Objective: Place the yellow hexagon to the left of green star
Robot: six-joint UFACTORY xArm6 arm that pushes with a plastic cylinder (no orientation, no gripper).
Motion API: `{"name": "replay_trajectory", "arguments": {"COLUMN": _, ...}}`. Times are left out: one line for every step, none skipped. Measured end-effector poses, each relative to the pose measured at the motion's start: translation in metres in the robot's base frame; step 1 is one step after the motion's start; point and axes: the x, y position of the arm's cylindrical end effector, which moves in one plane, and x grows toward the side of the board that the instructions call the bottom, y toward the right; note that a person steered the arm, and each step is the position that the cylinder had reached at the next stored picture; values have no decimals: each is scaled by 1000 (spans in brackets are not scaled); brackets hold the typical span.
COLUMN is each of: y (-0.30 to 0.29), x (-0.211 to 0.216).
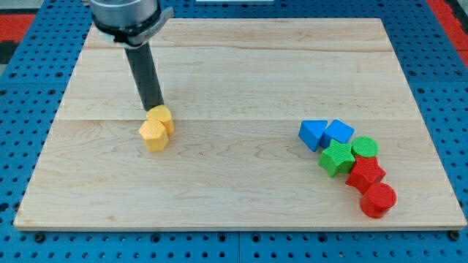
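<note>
The yellow hexagon (153, 134) lies left of the board's middle, touching a second yellow block (162, 117) just above and right of it, whose shape I cannot make out. My tip (153, 107) stands right at the top edge of that second yellow block, above the hexagon. The green star (337, 157) lies far to the view's right, in a cluster of blocks. A wide stretch of board separates the hexagon from the star.
Around the star: a blue triangle-like block (314, 134), a blue cube (339, 131), a green cylinder (365, 147), a red star (365, 174) and a red cylinder (378, 199). The wooden board (234, 73) lies on a blue pegboard.
</note>
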Motion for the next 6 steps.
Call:
{"name": "replay_trajectory", "arguments": {"y": -34, "x": 19}}
{"name": "replay_trajectory", "arguments": {"y": -22, "x": 52}}
{"name": "replay_trajectory", "arguments": {"y": 36, "x": 47}}
{"name": "replay_trajectory", "arguments": {"y": 91, "x": 73}}
{"name": "replay_trajectory", "arguments": {"y": 69, "x": 82}}
{"name": "replay_trajectory", "arguments": {"y": 122, "x": 97}}
